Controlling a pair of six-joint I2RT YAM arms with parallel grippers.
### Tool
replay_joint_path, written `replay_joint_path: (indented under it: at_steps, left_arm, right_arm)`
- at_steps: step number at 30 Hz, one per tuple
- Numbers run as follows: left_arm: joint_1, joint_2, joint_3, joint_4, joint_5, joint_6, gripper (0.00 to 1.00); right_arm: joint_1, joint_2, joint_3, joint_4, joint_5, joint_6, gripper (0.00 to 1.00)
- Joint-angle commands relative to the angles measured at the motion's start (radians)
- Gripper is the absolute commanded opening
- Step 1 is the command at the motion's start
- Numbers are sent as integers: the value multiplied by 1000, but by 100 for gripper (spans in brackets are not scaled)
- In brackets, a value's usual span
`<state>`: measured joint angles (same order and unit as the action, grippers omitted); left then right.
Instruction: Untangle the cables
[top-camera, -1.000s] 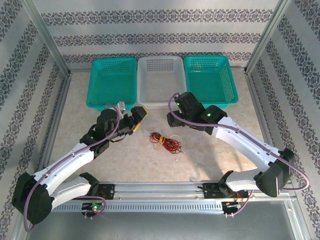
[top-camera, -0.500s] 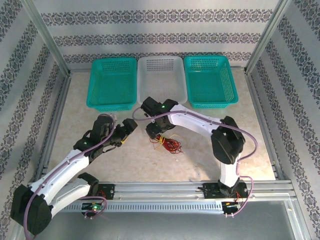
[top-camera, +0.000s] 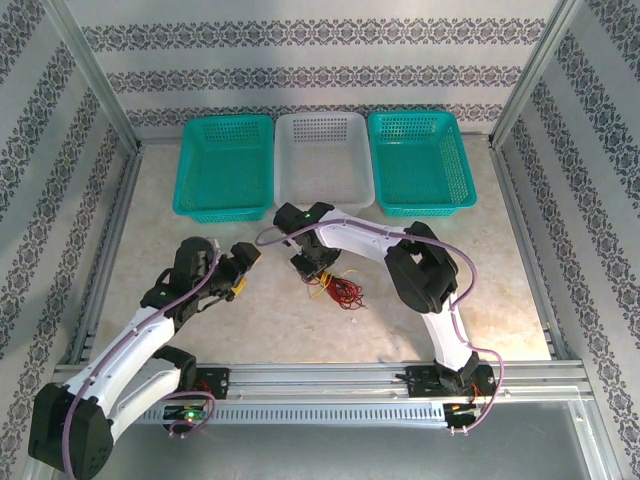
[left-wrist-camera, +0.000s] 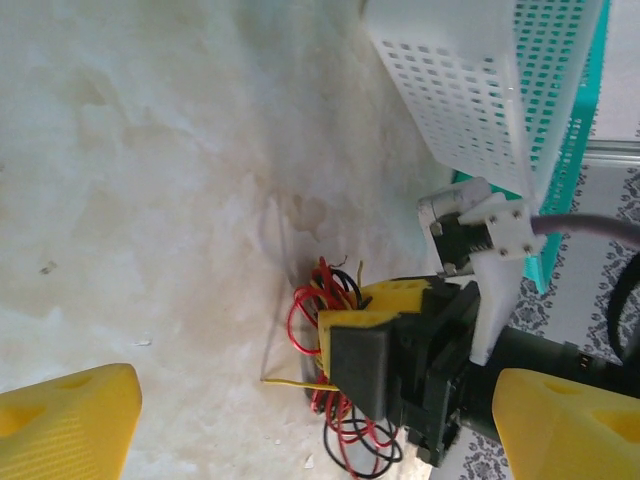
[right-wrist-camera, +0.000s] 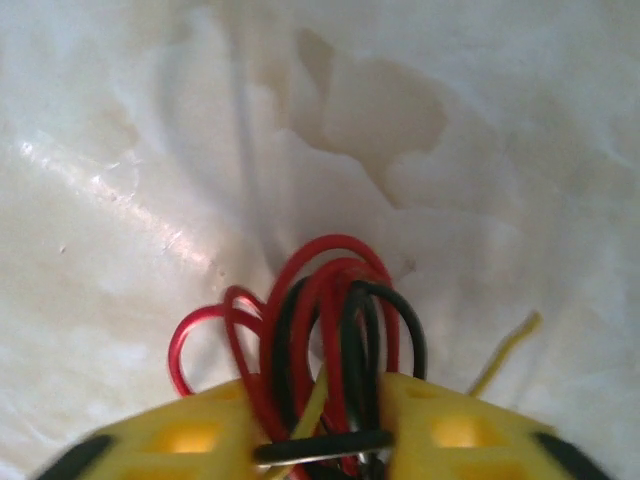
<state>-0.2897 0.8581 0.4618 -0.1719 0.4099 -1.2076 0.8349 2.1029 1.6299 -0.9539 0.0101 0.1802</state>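
The cables (top-camera: 340, 289), a small tangle of thin red, black and yellow loops, lie on the table's middle. My right gripper (top-camera: 309, 268) is down on the tangle's left end. In the right wrist view its yellow fingers (right-wrist-camera: 205, 432) press from both sides on red and black loops of the cables (right-wrist-camera: 335, 285), with a yellow strand between them. My left gripper (top-camera: 243, 263) hovers open to the left of the tangle, apart from it. The left wrist view looks between its spread yellow fingers (left-wrist-camera: 65, 428) at the cables (left-wrist-camera: 303, 312) and the right gripper (left-wrist-camera: 372, 352).
Three baskets stand in a row at the back: teal (top-camera: 225, 165), white (top-camera: 322, 158), teal (top-camera: 420, 160). The white basket (left-wrist-camera: 480, 90) is close behind the tangle. A loose yellow wire end (right-wrist-camera: 508, 352) sticks out to the right. Metal frame rails border the table.
My right arm swung left from near the baskets and came down on the tangle, and its jaws narrowed onto the loops. My left arm drew back a little to the left.
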Motion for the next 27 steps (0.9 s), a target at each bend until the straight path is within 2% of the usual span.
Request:
replay_joint_path:
  at_steps: [1,3,4,8,11,14,17,21,25,27]
  left_arm:
    - [17,14,44,61,33,39,93]
    - [17,18,46,119,51,39,98]
    - [17,17,49,157,63,41,99]
    - [20,29,77,380,156,54,99]
    - [18,49,109,622,228,34,99]
    - [3,87,157,798,281,43,99]
    - [-72,125,222,812,280,147,99]
    - [-173,173,287,779,262,295,99]
    - [-187,242,296,885,277,282,99]
    - [-195,270,309,887,289,298,99]
  right_arm:
    - [-21,-17,-1,-4,9,27,13]
    - [-38,-81,-13,21,14,57,2]
    - [-51,-128,-14,32,10,83,0]
    - [-105,-403,-76,199,-82,218,0]
    - [-173,-659,-250,528,-166,429,0]
    - [-260,-826,-453,884,-243,693,0]
    - [-312,-868,-538,1112,-319,861,0]
    - [-321,-869,-552,1238,-363,956,0]
    - [-316,-870,-571,1352,-384,1033,0]
    - [-312,-867,-569,1377,-393,1052,0]
